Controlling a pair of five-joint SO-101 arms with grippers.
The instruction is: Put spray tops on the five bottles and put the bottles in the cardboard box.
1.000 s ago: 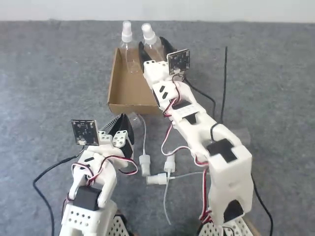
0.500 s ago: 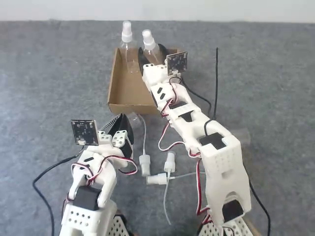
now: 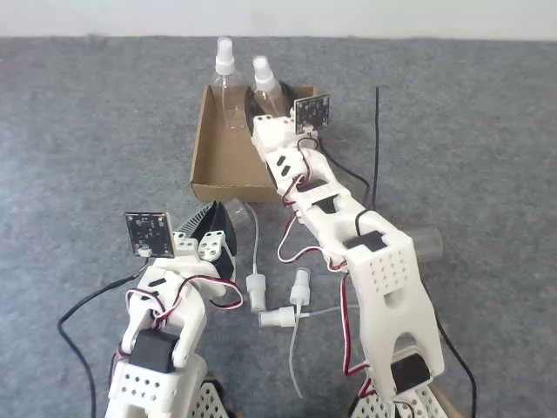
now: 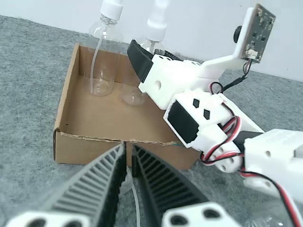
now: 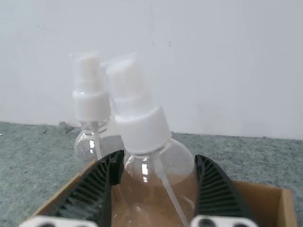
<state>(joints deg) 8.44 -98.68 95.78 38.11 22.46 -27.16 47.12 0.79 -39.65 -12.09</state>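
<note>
while the left gripper [image 4: 129, 149] sits closed, the right gripper [image 5: 157, 163] clasps a bottle [image 5: 142, 124].

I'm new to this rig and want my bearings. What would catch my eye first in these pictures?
The right arm's end effector reaches into the cardboard box with a capped bottle between its fingers, beside another capped bottle standing at the box's far end. Loose spray tops lie on the grey carpet between the arms, near the left end effector, which is shut.
</note>
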